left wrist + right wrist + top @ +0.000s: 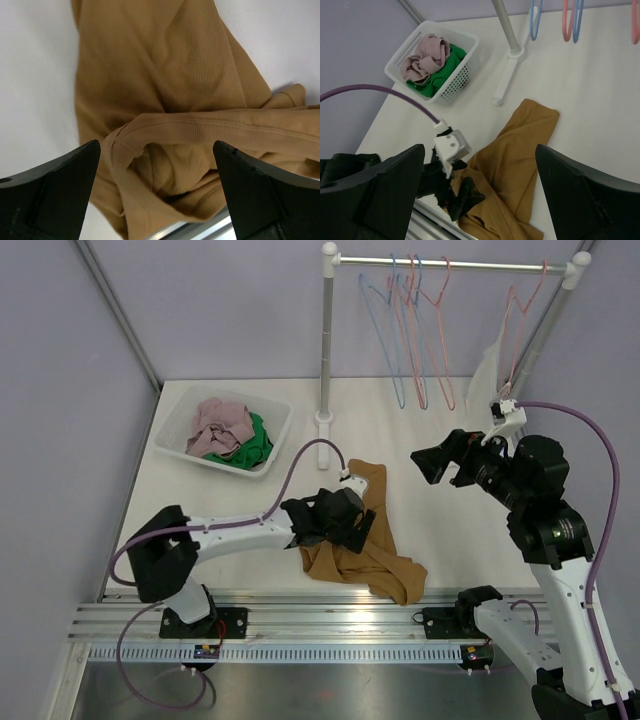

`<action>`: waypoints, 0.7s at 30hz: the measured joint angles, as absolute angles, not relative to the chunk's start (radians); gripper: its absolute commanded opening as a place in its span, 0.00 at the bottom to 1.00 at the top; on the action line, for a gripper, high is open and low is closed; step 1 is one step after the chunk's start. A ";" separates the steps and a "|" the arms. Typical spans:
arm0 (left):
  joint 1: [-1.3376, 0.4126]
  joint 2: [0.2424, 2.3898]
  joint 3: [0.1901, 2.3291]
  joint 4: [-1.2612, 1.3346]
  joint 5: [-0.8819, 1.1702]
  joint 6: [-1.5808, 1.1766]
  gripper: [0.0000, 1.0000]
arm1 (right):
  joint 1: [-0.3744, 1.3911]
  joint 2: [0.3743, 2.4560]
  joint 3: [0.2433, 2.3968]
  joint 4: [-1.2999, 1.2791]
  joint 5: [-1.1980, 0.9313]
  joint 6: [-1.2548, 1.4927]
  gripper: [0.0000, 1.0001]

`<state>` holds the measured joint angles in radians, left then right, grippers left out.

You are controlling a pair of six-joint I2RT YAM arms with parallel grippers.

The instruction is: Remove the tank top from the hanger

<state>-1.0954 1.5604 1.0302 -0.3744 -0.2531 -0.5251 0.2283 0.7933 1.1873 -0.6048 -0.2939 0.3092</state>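
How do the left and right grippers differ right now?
The left gripper sits low over the tan tank top, jaws straddling a fold. The right gripper is raised, clear of the cloth. The left gripper points down at the table, while the right gripper faces across it, nearer the hanger rail. Both are open, holding nothing.
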 measured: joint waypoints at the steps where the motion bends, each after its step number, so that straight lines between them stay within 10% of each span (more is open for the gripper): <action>1: -1.100 1.600 1.041 -0.365 -0.247 -0.525 0.99 | 0.228 0.781 1.174 -0.606 -0.309 0.312 0.99; 8: -1.150 1.850 1.156 -0.358 -0.247 -0.520 0.93 | 0.228 0.693 1.145 -0.616 -0.368 0.311 0.99; 13: -1.161 1.902 1.211 -0.342 -0.274 -0.517 0.00 | 0.228 0.670 1.145 -0.634 -0.386 0.303 0.99; 21: -1.161 1.795 1.183 -0.461 -0.358 -0.528 0.00 | 0.228 0.629 1.145 -0.653 -0.387 0.286 0.99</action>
